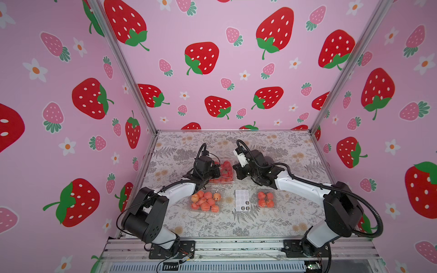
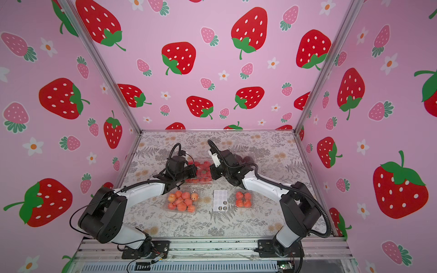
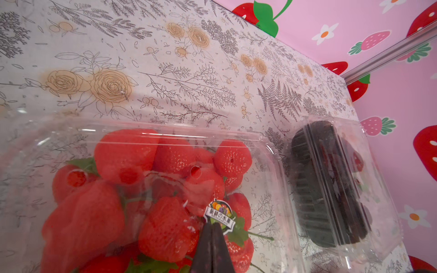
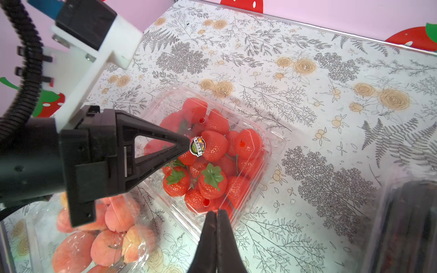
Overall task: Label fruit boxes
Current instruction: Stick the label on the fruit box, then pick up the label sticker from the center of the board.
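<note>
On the floral table (image 1: 283,146) stood four fruit boxes and one sticker sheet (image 1: 241,200).
Nearest lay the peach box (image 1: 205,201), long side across the table, then the sheet and small box (image 1: 266,199); beyond, the left gripper (image 4: 188,144) pinched one label sticker (image 4: 198,146) over the strawberry box (image 4: 236,165), the right gripper (image 4: 217,212) closed, empty, beside its rim. Only the left wrist view showed the dark-fruit box (image 3: 331,184) plainly.

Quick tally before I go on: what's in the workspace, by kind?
Boxes: 4 (strawberry box, peach box, dark-fruit box, small orange-red box)
Sheets: 1 (sticker sheet)
Loose labels: 1 (sticker over the strawberry box)
Total: 6
</note>
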### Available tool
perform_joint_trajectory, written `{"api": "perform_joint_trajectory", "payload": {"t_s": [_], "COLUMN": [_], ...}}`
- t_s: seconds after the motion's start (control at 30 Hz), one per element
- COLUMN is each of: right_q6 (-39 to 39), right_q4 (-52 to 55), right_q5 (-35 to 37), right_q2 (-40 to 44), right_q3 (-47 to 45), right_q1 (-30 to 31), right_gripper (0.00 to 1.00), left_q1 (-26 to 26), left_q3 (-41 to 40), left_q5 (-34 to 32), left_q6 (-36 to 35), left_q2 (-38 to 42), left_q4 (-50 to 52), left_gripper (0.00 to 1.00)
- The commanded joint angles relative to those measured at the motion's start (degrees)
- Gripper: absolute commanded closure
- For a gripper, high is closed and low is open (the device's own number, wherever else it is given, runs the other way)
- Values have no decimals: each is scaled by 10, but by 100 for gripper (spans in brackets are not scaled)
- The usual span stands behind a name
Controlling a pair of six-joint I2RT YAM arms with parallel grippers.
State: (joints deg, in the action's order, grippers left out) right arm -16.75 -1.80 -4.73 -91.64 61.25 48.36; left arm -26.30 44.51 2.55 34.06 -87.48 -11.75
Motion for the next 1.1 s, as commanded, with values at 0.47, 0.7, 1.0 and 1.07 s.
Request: {"api": "perform_joint_trajectory", "payload": {"t_s": [0.47,0.7,1.0,1.07], "right_q6": [-56,-81,-116,-123], "right_q4": [66,139,115,104], "right_q5": [79,114,118,115], "right_q2": [251,292,230,208], "right_q3": [-168,-199,-213,-217], "right_q1": [9,70,130,134], "right_gripper": [1,1,1,1], "left_q1": [-93,-143,-208,-206], "left_q3": [-30,-62,-90,-106], "left_q5": [16,23,-24,-33], "left_q6": [-82,-41,-15,-13], "left_q2": [221,284,317,334], "left_q4": [60,121,189,197], "left_gripper": [1,1,1,1]}}
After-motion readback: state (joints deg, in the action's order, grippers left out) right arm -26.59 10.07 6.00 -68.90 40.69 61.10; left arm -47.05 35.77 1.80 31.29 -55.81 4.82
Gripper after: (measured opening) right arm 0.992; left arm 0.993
